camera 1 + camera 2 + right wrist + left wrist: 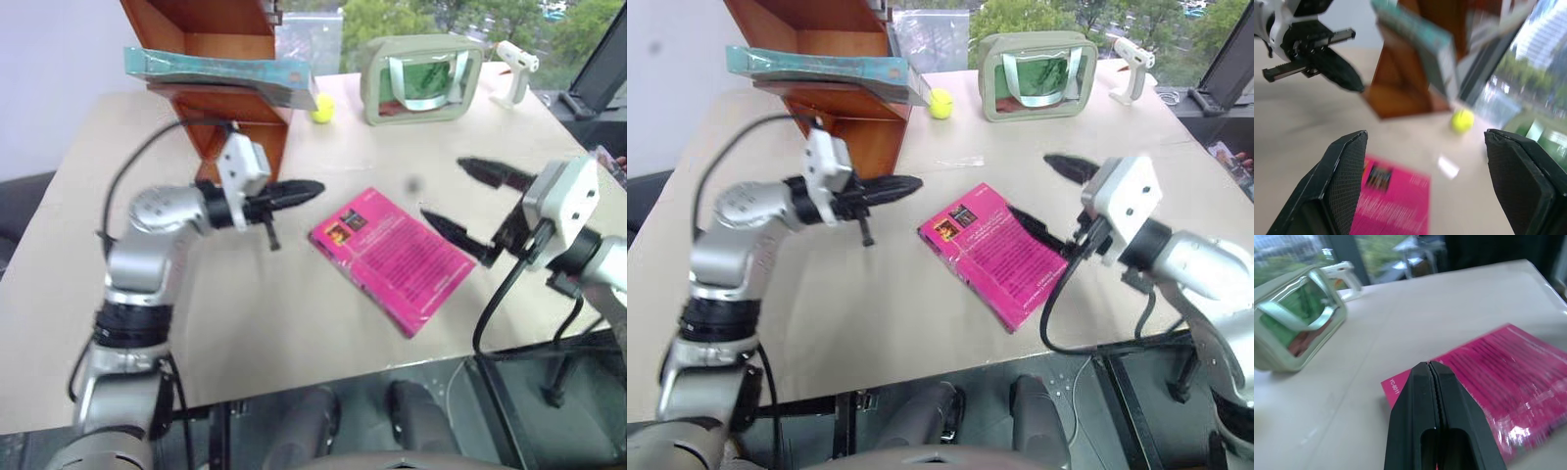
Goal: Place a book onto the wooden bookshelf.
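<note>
While the book (pixel 220 70) lies on the wooden bookshelf (pixel 230 132), left end effector (pixel 312 188) is pressed together, right end effector (pixel 460 201) spread.

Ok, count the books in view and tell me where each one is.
2. The teal book lies flat on a board of the wooden bookshelf; the pink book lies flat on the table between the two hands. Others may be hidden.

The left arm is seen bent at the elbow at about eight o'clock in the head views, its forearm carried level. The left gripper (pixel 312 188) is pointed toward three o'clock, its two black fingers (pixel 1422 396) pressed together with nothing between them. The right arm is brought in from four o'clock. The right gripper (pixel 460 198) is aimed toward ten o'clock, its fingers (pixel 1344 171) held wide apart and empty.
</note>
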Controlling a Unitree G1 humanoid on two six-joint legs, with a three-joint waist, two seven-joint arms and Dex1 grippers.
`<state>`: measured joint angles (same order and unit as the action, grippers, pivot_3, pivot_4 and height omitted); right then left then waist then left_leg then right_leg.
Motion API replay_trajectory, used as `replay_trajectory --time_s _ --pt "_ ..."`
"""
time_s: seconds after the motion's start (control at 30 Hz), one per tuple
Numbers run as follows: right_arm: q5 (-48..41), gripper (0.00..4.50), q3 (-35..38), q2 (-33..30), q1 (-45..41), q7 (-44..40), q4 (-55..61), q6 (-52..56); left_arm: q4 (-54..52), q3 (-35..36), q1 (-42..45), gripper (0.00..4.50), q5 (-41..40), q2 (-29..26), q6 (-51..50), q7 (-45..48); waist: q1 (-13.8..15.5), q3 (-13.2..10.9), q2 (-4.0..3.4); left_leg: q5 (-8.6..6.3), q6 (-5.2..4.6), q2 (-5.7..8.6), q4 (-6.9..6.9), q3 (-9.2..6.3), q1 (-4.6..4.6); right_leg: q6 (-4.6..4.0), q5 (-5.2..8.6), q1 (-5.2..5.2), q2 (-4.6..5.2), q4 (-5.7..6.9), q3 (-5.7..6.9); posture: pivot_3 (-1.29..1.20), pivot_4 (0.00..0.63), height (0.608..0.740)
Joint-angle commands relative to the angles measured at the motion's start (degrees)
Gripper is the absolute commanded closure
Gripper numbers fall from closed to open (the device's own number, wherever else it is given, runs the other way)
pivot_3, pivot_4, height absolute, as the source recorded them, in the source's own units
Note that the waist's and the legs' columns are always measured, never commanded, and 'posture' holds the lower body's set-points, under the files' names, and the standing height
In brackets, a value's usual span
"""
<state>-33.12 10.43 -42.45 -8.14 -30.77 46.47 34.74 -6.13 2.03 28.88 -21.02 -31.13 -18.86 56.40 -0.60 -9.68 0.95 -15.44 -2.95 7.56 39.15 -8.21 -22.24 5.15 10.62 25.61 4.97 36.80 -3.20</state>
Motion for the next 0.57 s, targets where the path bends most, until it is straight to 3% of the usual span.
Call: replay_trajectory --time_s 0.03,0.1,0.17,0.2,0.27,0.37,0.57 --pt "-0.5 0.36 3.8 0.0 7.6 2.1 4.0 3.0 -1.4 2.4 -3.9 4.20 -4.5 0.0 -3.5 -0.5 0.1 0.0 0.00 0.00 0.00 0.00 -0.01 0.01 0.00 0.00 0.00 0.00 0.00 0.00 -0.01 0.00 0.150 0.740" --pt "0.1 0.00 6.3 -0.3 14.9 0.3 4.9 2.2 -1.9 2.8 -7.5 3.74 -5.2 -1.4 -3.9 1.0 0.3 0.0 0.00 0.00 0.00 0.00 -0.02 0.02 0.05 0.00 0.00 -0.04 0.00 -0.01 -0.01 0.00 0.150 0.740" --pt "0.6 0.00 9.6 0.0 21.3 -1.1 5.0 1.0 -3.1 4.0 -10.8 2.82 -5.5 -2.2 -3.4 0.3 0.4 0.0 -0.01 -0.01 -0.01 0.00 -0.06 0.05 0.13 0.00 0.01 -0.11 -0.01 -0.02 -0.05 0.00 0.150 0.740" --pt "0.9 0.00 11.3 -0.1 24.2 -2.2 4.9 0.4 -3.9 4.7 -12.5 2.15 -5.9 -2.6 -3.2 0.4 0.4 0.0 -0.01 -0.02 -0.01 0.00 -0.08 0.10 0.19 0.01 0.01 -0.14 0.00 -0.02 -0.08 0.00 0.150 0.740" --pt "1.2 0.00 14.1 0.1 28.6 -4.0 4.7 -0.8 -5.2 5.9 -15.4 1.49 -6.0 -3.4 -2.2 0.5 0.6 0.0 -0.01 -0.03 -0.02 0.00 -0.09 0.11 0.31 0.01 0.01 -0.29 0.01 -0.04 -0.08 0.00 0.150 0.740" --pt "1.2 0.00 21.0 0.9 37.1 -8.8 4.1 -3.3 -7.2 10.7 -22.1 0.06 -7.0 -7.0 -1.1 2.3 0.7 0.0 -0.03 -0.18 -0.24 -0.03 -0.16 0.10 0.54 0.02 0.02 -0.51 0.00 -0.11 -0.06 0.00 0.150 0.740" --pt "0.7 0.00 31.1 0.7 43.4 -14.3 2.7 -6.1 -7.4 16.9 -30.5 0.06 -7.8 -14.0 -0.2 6.2 1.0 0.0 -0.10 -0.34 0.01 -0.17 -0.27 0.12 0.72 0.05 0.06 -0.74 -0.07 -0.29 -0.03 0.00 0.150 0.740"
